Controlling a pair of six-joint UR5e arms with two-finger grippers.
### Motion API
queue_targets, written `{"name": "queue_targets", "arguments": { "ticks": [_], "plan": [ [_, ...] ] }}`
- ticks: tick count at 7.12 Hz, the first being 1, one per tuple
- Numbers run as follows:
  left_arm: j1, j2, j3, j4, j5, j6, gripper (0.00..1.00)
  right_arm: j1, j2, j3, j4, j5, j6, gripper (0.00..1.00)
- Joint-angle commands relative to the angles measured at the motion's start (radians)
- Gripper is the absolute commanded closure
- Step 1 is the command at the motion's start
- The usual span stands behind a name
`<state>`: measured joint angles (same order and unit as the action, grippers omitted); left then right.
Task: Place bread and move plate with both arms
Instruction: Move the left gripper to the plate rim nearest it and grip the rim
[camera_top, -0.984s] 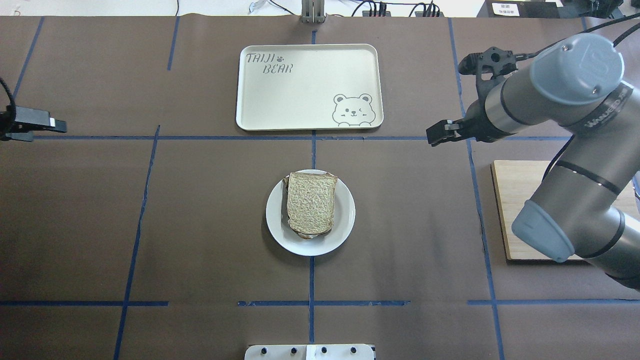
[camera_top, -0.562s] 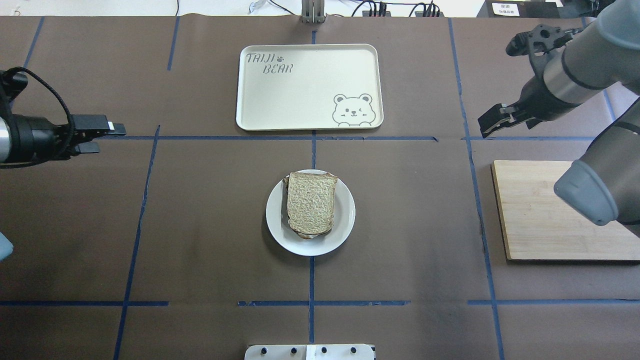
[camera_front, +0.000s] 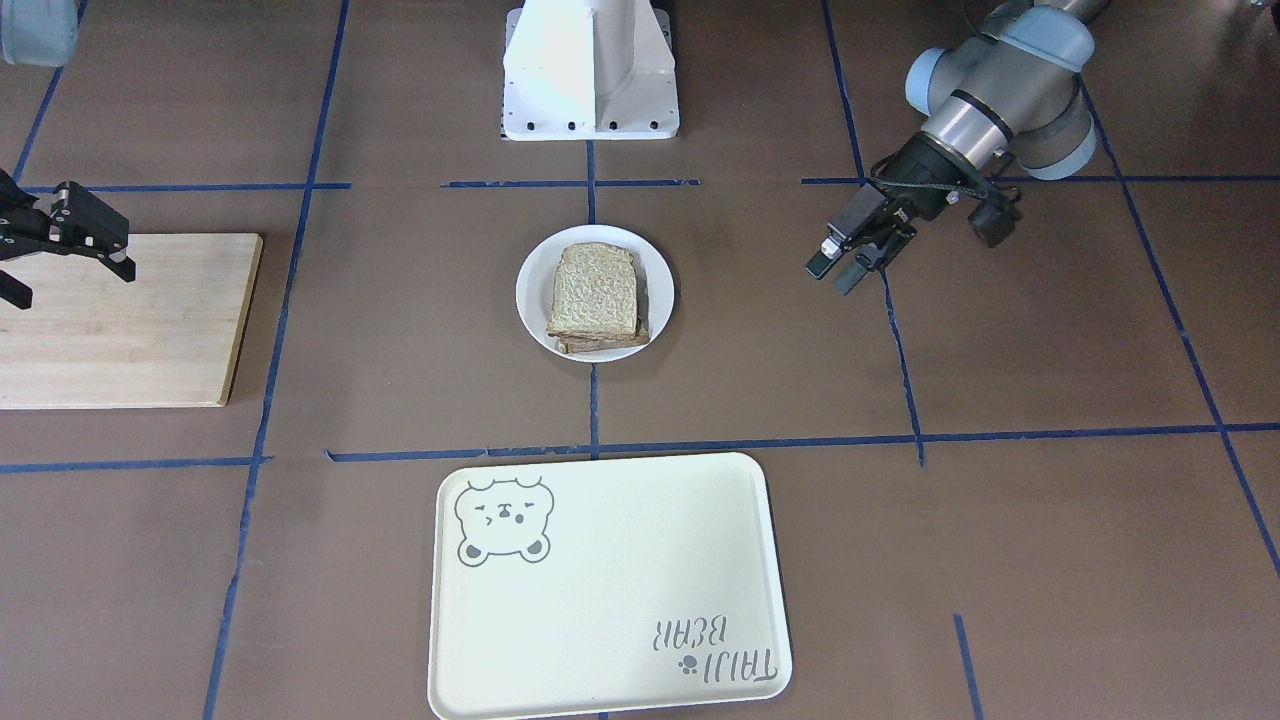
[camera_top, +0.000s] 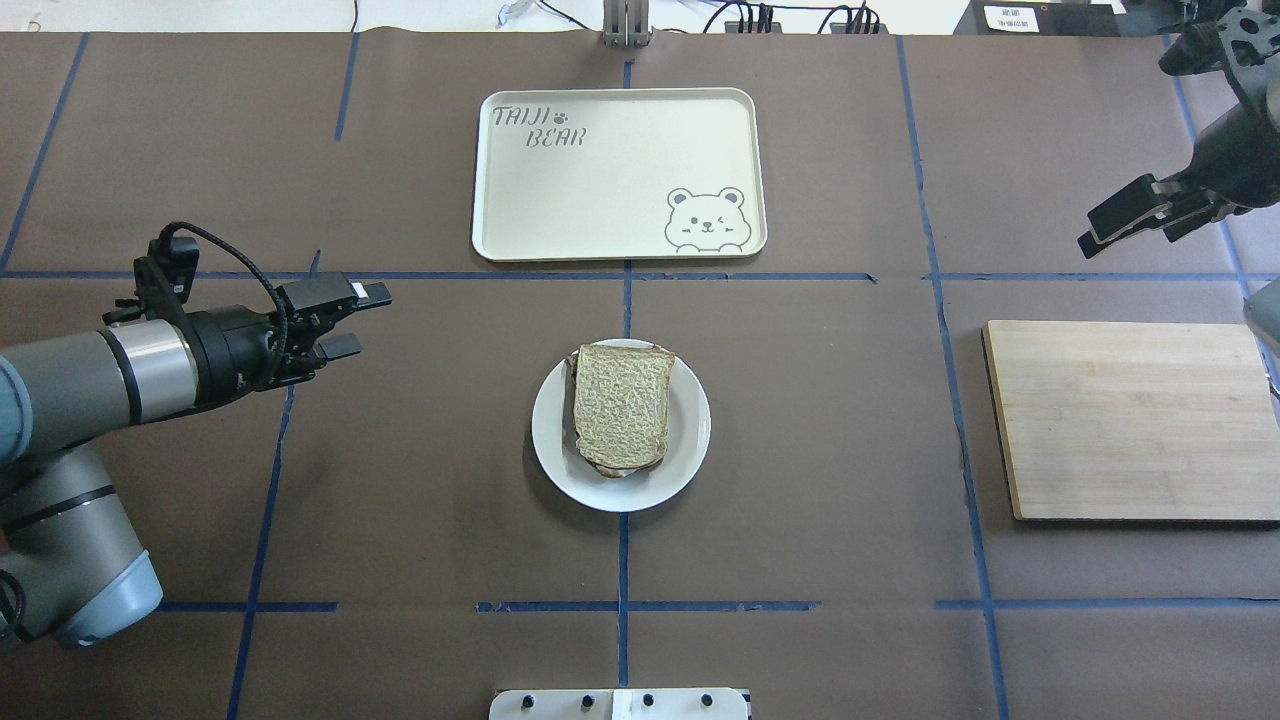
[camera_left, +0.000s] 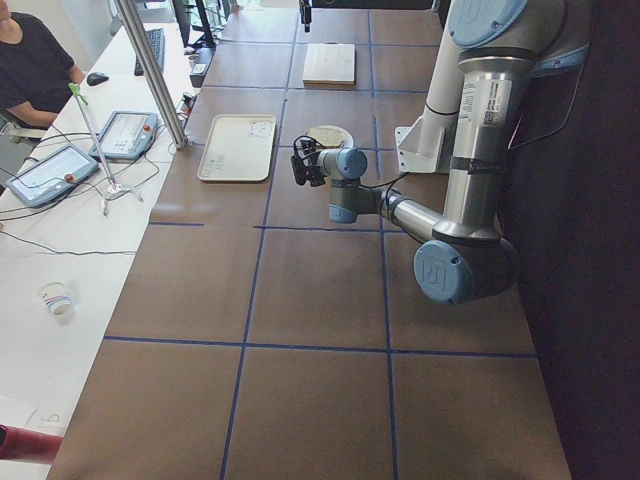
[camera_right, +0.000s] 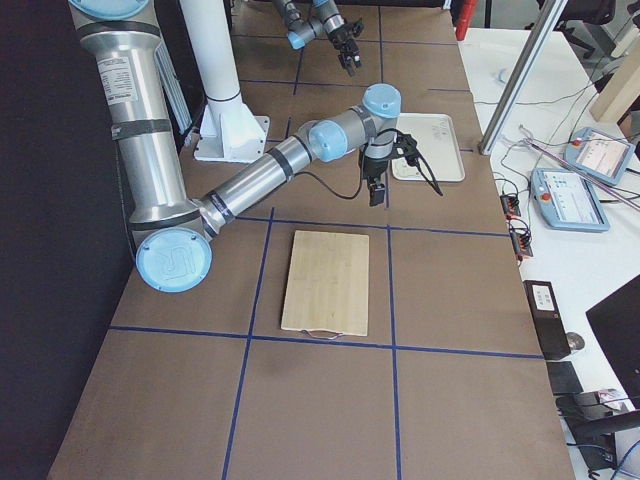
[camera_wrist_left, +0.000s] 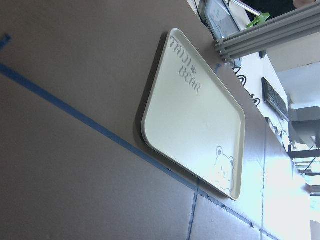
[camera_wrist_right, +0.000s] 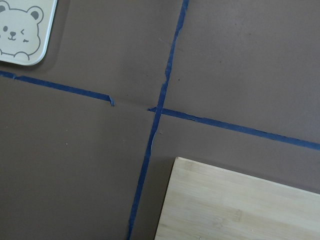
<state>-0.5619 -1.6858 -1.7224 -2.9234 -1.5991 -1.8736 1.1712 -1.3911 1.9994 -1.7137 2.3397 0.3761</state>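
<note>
The bread (camera_top: 622, 405) is a tan speckled slice lying on top of another slice on the small white plate (camera_top: 690, 440) at the table's centre; both also show in the front view, the bread (camera_front: 592, 290) on the plate (camera_front: 530, 300). My left gripper (camera_top: 370, 320) is open and empty, above the table well to the left of the plate, pointing toward the tray; it also shows in the front view (camera_front: 835, 272). My right gripper (camera_top: 1095, 232) is open and empty, far to the right near the wooden board's far side; it also shows in the front view (camera_front: 70, 283).
A cream tray with a bear drawing (camera_top: 620, 175) lies beyond the plate; it also shows in the left wrist view (camera_wrist_left: 200, 125). A wooden cutting board (camera_top: 1130, 420) lies at the right, and shows in the right wrist view (camera_wrist_right: 240, 205). Blue tape lines cross the brown table.
My left arm has swung in from the left edge toward the plate. My right arm has drawn back to the right, away from the centre. Bread and plate have not moved.
</note>
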Motion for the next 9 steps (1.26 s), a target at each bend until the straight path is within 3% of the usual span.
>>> {"name": "queue_targets", "arguments": {
  "ticks": [1,2,4,7,9],
  "plan": [
    [0.101,-0.049,0.024,-0.002,0.041,-0.024,0.13,0.030,-0.014,-0.001,0.003,0.026,-0.022,0.00],
    [0.121,-0.108,0.083,0.001,0.039,-0.024,0.22,0.033,-0.017,-0.001,0.005,0.044,-0.022,0.00],
    [0.155,-0.210,0.194,0.003,0.039,-0.024,0.28,0.045,-0.023,-0.002,0.003,0.047,-0.023,0.00],
    [0.177,-0.210,0.211,0.007,0.036,-0.016,0.43,0.048,-0.032,0.001,0.005,0.069,-0.031,0.00],
    [0.195,-0.221,0.214,0.007,0.036,-0.018,0.46,0.053,-0.032,-0.001,0.005,0.076,-0.032,0.00]
  ]
}}
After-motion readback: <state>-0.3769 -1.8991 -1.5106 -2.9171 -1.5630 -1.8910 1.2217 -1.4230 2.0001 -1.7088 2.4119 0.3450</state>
